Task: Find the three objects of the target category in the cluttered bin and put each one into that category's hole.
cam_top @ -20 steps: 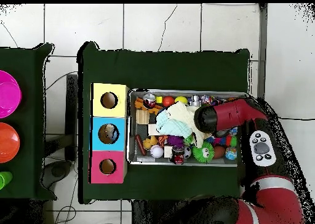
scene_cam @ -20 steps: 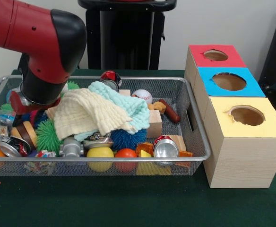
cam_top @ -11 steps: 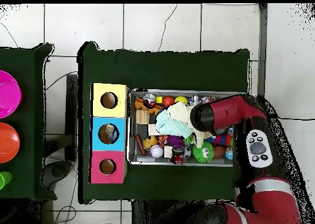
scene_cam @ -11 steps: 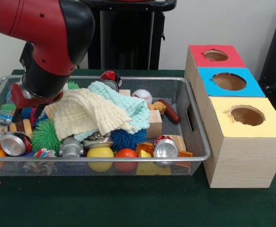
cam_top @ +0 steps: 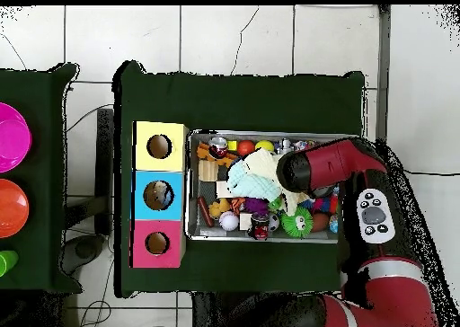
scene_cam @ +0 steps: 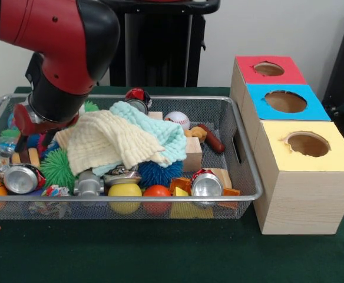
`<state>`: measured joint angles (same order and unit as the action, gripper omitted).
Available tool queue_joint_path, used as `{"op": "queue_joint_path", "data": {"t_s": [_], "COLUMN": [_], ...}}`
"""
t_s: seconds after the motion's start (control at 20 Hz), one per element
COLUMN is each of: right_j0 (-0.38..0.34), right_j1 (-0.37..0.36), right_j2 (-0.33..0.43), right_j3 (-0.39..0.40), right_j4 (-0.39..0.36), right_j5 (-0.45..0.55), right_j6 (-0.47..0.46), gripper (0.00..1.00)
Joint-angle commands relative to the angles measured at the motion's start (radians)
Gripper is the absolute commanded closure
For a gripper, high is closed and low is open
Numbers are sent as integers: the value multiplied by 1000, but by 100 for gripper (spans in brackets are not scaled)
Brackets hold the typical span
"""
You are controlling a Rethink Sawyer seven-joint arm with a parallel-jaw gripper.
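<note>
Front view shows a dented silver can (scene_cam: 20, 178) lying sideways, mouth facing forward, below the gripper (scene_cam: 35, 138), whose grip stays hidden.

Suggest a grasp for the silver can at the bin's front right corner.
The can lies on its side, its round end facing the bin's front wall. Probably best to come straight down and pinch across the cylindrical body behind that end; the orange blocks crowd one side, so clearance looks tight.

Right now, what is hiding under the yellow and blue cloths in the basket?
Under the cloths, a blue spiky ball, a crushed can and a wooden block poke out. Whatever lies beneath their middle is covered.
</note>
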<state>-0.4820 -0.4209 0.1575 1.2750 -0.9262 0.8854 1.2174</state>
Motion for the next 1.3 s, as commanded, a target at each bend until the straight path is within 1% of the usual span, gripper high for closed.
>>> {"op": "queue_joint_path", "data": {"t_s": [0.05, 0.25, 0.45, 0.6, 0.75, 0.85, 1.05, 1.15, 1.3], "right_j0": [7, 15, 29, 64, 99, 113, 129, 134, 156], "right_j1": [117, 145, 157, 153, 146, 137, 156, 143, 136], "right_j2": [-11, -26, -43, -81, -120, -138, -151, -167, -201], "right_j3": [-22, -51, -70, -87, -98, -92, -111, -96, -103], "right_j4": [-11, -17, -19, -45, -69, -70, -49, -42, -56], "right_j5": [-29, -20, -7, 14, 5, -8, -6, -10, 0], "right_j6": [87, 82, 73, 71, 92, 102, 110, 108, 109], "gripper": [0, 0, 0, 0, 0, 0, 0, 0, 0]}}
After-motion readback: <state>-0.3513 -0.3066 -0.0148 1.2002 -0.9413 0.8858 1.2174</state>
